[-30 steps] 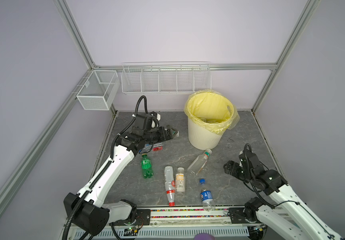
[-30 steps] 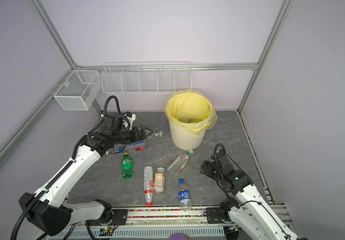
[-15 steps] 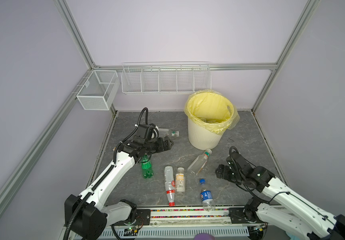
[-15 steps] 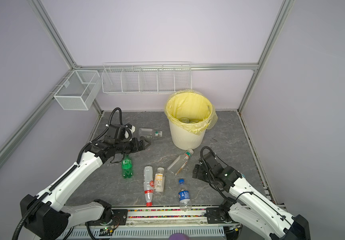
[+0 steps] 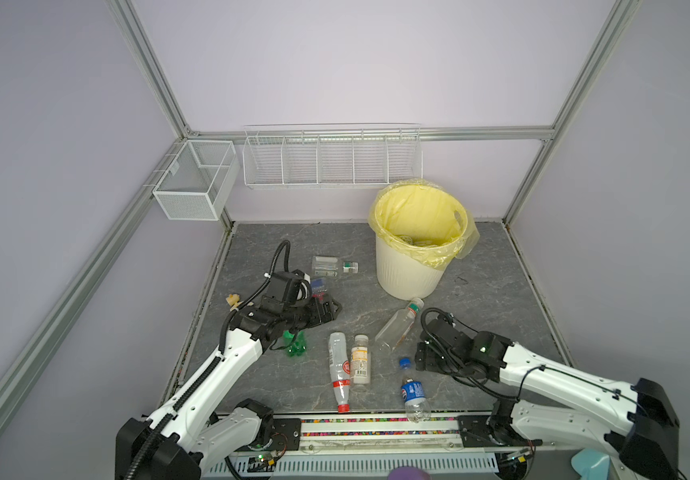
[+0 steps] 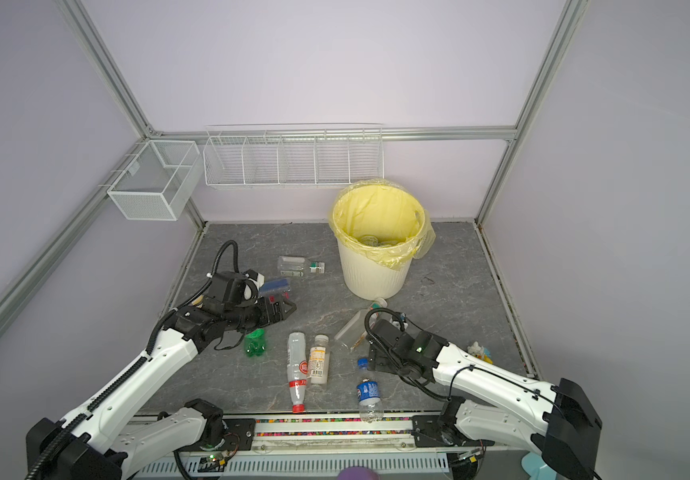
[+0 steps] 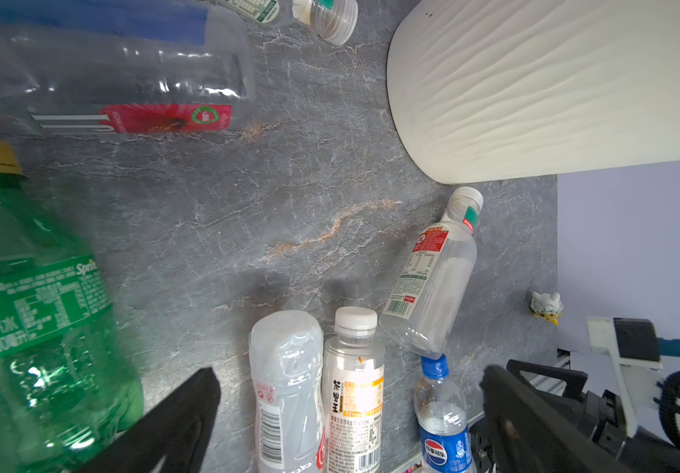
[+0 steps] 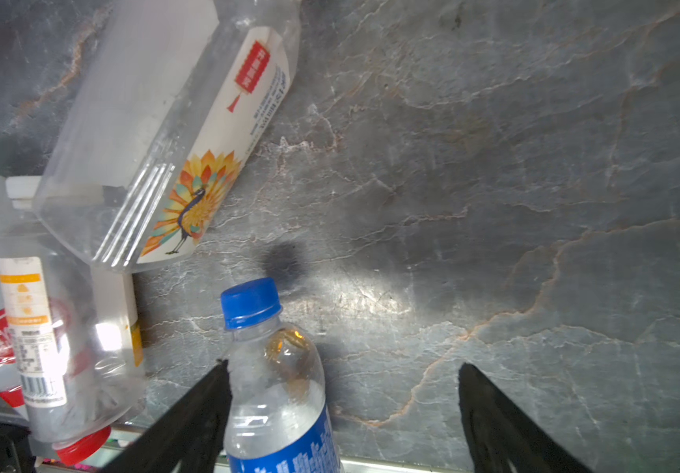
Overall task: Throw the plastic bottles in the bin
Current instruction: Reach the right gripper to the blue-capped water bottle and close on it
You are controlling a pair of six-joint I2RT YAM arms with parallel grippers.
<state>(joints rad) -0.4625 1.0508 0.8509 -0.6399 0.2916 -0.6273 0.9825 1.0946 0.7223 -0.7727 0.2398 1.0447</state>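
Note:
The bin [image 5: 407, 272] [image 6: 374, 274], cream and ribbed with a yellow bag, stands at the back with bottles inside. Several plastic bottles lie on the grey floor: a green one [image 5: 295, 345] [image 7: 31, 311], a red-capped clear one [image 5: 338, 374], an orange-labelled one [image 5: 361, 362] [image 7: 354, 393], a clear one [image 5: 397, 329] [image 8: 158, 135] and a blue-capped one [image 5: 413, 390] [image 8: 276, 385]. My right gripper [image 5: 421, 358] [image 8: 343, 365] is open, and the blue-capped bottle's neck lies below the fingers. My left gripper [image 5: 330, 311] [image 7: 348, 370] hangs open and empty by the green bottle.
More bottles lie behind the left gripper: a green-capped clear one [image 5: 333, 266] and a blue- and red-labelled one [image 6: 274, 289]. Small toy figures sit by the left wall [image 5: 233, 300] and the right wall [image 6: 478, 351]. White wire baskets [image 5: 330, 160] hang on the back frame.
My left gripper has drawn back from near the bin toward the front and lower. My right gripper has swung left and down to the blue-capped bottle. Both stayed open.

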